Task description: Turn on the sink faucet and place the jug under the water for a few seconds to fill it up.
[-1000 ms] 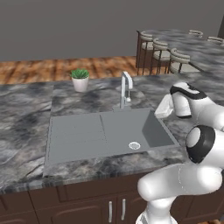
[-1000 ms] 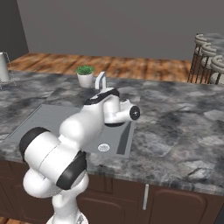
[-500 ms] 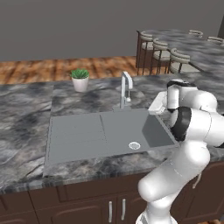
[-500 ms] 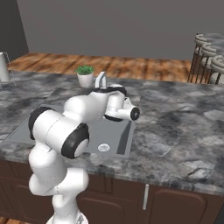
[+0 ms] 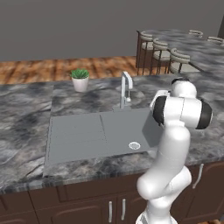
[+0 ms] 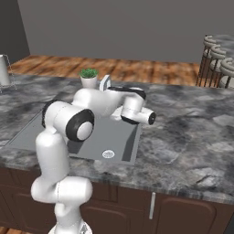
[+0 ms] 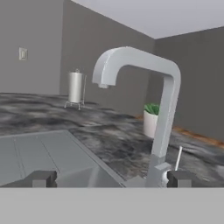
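Sink faucet (image 7: 164, 109): rigid metal gooseneck, fixed to the bench just ahead of the hand (image 7: 111, 178), likely smooth and slippery. Best purchase, by judgement: the thin lever (image 7: 178, 158) at its base, near the hand's right finger. Hand: jaws fully apart, holding nothing.

One sink faucet (image 7: 154, 87), one sink (image 5: 78, 135), one potted plant (image 5: 80, 79), one paper-towel roll (image 7: 75, 87), at least five bar stools (image 5: 179, 59).

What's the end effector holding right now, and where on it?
Nothing. The end effector is open, its fingertips apart with only air between them, facing the sink faucet.
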Controlling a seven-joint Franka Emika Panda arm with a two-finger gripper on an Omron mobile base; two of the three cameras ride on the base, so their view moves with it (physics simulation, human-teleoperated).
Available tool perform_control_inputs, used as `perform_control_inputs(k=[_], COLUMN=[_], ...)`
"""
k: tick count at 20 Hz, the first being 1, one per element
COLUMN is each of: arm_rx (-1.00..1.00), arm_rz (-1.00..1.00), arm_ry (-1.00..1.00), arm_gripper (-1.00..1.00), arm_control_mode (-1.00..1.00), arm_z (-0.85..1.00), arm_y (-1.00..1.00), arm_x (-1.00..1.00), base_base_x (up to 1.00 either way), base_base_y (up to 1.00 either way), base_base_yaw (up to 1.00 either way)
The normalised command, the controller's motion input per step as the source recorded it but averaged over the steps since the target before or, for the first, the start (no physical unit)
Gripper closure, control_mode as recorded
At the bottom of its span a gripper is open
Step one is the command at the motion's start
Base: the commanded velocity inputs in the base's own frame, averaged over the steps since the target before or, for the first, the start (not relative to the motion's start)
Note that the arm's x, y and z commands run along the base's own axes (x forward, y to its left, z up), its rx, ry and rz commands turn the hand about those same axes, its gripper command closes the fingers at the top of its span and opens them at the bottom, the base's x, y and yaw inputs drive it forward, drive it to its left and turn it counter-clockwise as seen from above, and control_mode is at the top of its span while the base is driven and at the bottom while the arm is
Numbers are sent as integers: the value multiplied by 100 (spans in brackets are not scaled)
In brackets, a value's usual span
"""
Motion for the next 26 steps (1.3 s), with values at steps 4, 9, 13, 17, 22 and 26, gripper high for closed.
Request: perform_control_inputs(k=[4,9,13,17,22,26], arm_rx=[12,11,2,0,0,1], arm_rz=[9,7,1,0,0,0], arm_ry=[0,0,-4,-1,0,0], arm_gripper=[-100,-100,-100,-100,-100,-100], arm_control_mode=[-100,-100,-100,-100,-100,-100], arm_z=[0,-2,-15,-15,-4,0], arm_y=[-9,-1,37,49,37,6], arm_x=[45,50,28,26,31,44], base_base_x=[0,0,0,0,0,0], base_base_y=[0,0,0,0,0,0], base_base_yaw=[0,0,0,0,0,0])
